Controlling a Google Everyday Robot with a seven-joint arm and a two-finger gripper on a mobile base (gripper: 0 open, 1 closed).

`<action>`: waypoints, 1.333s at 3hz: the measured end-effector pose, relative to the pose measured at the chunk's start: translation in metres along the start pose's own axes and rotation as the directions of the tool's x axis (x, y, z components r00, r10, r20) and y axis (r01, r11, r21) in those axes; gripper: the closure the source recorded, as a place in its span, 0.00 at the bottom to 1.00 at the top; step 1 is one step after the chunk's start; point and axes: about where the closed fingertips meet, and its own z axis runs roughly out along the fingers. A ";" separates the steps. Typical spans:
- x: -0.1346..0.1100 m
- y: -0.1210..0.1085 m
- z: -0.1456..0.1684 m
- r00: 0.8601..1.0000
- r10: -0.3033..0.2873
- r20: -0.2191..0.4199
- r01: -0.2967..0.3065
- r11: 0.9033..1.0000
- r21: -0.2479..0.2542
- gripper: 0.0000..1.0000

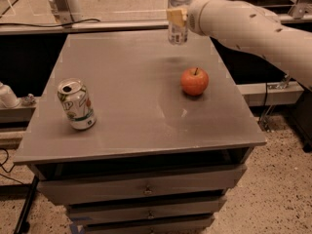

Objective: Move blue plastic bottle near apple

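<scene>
item 1, pincer (178, 18): positioned at the top of the view, above the far edge of the bench (136, 126). it is closed around the blue plastic bottle (178, 34), with one tan finger pad (175, 17) pressed flat against the bottle's near side. the other finger is hidden behind the bottle.

item 2, arm (243, 26): white, enters from the right edge and reaches leftward to the pincer.

item 3, blue plastic bottle: held upright, its base clear of the bench surface. its top is cut off by the upper edge of the view. a dim shadow lies on the bench below it.

item 4, apple (195, 81): red-orange, stem up, resting on the right half of the bench. it sits nearer the camera than the bottle and slightly to its right; the two are apart, not touching.

item 5, soda can (76, 104): green and white, opened top, standing on the left front part of the bench, well apart from both apple and bottle.

item 6, drawers (146, 189): stacked under the bench top, closed.
</scene>
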 end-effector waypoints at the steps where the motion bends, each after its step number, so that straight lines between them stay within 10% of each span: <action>1: 0.035 -0.010 -0.031 0.998 0.040 -0.048 -0.039 0.999 0.023 1.00; 4: 0.052 -0.030 -0.022 0.995 0.035 -0.095 -0.037 0.999 -0.022 1.00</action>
